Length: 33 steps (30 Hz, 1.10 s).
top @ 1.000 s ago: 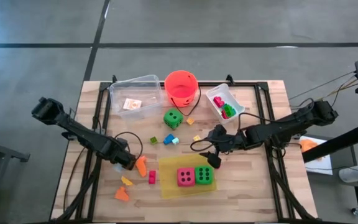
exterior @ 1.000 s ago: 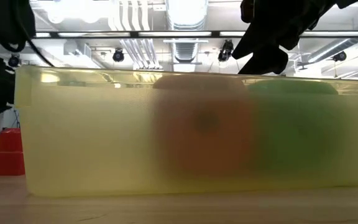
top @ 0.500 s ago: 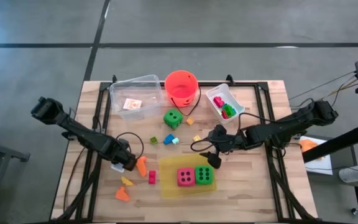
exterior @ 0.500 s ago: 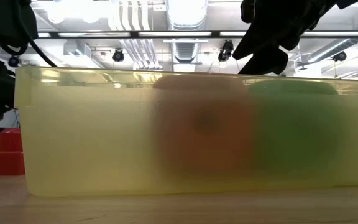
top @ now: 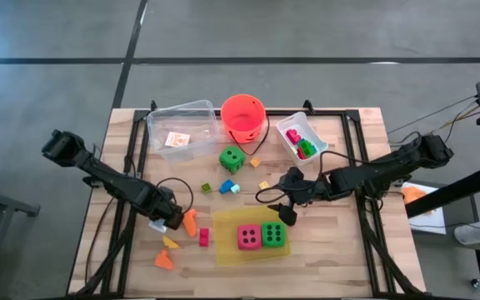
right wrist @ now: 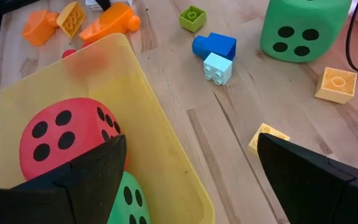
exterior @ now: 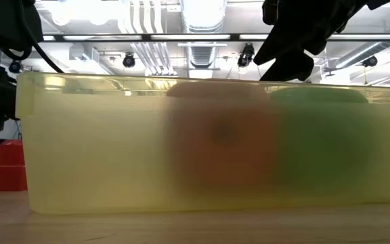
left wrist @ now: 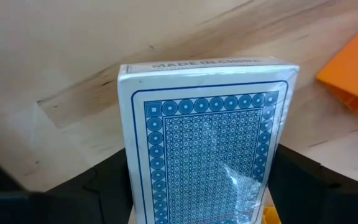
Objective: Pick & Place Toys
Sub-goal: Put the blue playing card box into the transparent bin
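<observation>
Card pack [left wrist: 207, 149], with a blue patterned back and a shiny wrap, is lying on the wood at the left side of the table, and the left gripper [top: 167, 219] is standing low over it. In the left wrist view the pack is sitting between the two dark fingers, but I cannot tell if they are already pressing on it or only flanking it.

To do this step well, I think the gripper should be taking the pack by its two long edges, squarely and in the middle, because the wrap looks slippery and the pack may be turning out of a weak hold. It should also be lifting straight up, since an orange shape [top: 189, 222] is lying just beside it and a red brick [top: 203, 237] is near.

Further to the right, the yellow tray [top: 227, 250] is holding a pink die [top: 249, 237] and a green die [top: 274, 235], side by side. The right gripper [top: 286, 210] is hanging above the far edge of this tray with its fingers wide apart and nothing between them. Behind, another green die [top: 232, 159] is waiting on the table, near the orange-red bucket [top: 242, 117].
</observation>
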Available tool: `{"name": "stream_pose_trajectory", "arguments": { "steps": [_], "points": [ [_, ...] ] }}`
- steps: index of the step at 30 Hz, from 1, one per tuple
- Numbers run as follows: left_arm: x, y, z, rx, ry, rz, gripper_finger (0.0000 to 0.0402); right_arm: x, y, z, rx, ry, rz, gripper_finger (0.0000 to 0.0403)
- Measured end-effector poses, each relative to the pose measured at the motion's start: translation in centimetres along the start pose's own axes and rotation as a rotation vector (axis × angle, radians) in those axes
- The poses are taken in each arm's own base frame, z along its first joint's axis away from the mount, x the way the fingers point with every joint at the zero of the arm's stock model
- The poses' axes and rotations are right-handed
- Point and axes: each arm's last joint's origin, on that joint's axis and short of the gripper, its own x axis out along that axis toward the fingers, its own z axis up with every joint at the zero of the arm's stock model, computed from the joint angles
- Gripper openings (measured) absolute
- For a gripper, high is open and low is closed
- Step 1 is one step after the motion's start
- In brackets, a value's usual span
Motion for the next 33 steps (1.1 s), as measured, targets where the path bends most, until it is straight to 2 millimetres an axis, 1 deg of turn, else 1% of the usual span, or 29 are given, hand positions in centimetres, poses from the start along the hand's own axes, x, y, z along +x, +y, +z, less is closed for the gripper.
{"name": "stream_pose_trajectory", "arguments": {
  "steps": [3,10,16,18,20,23,33],
  "points": [
    [0.0,0.0,0.0,0.001,0.005,-0.003,0.0293,0.0,0.0,0.0,0.000,0.000,0.000,0.0356],
    [0.0,-0.1,0.0,0.001,0.010,-0.006,0.0289,0.0,0.0,0.0,0.000,0.000,0.000,0.0356],
    [0.1,0.1,0.4,-0.032,0.016,-0.003,0.0325,0.0,0.0,0.0,0.000,0.000,0.000,0.0356],
    [0.1,0.1,0.4,-0.063,0.018,-0.001,0.0328,0.0,0.0,0.0,0.000,0.000,0.000,0.0356],
    [0.1,0.1,0.5,-0.075,0.017,0.000,0.0316,0.0,0.0,0.0,0.000,0.000,0.000,0.0356],
    [-0.1,0.0,0.5,-0.072,0.014,0.000,0.0279,0.0,0.0,0.0,0.000,0.000,0.000,0.0356],
    [-1.0,-0.9,0.3,-0.032,0.011,-0.035,0.0276,0.0,0.0,0.0,-0.001,0.000,0.001,0.0356]
  ]
}}
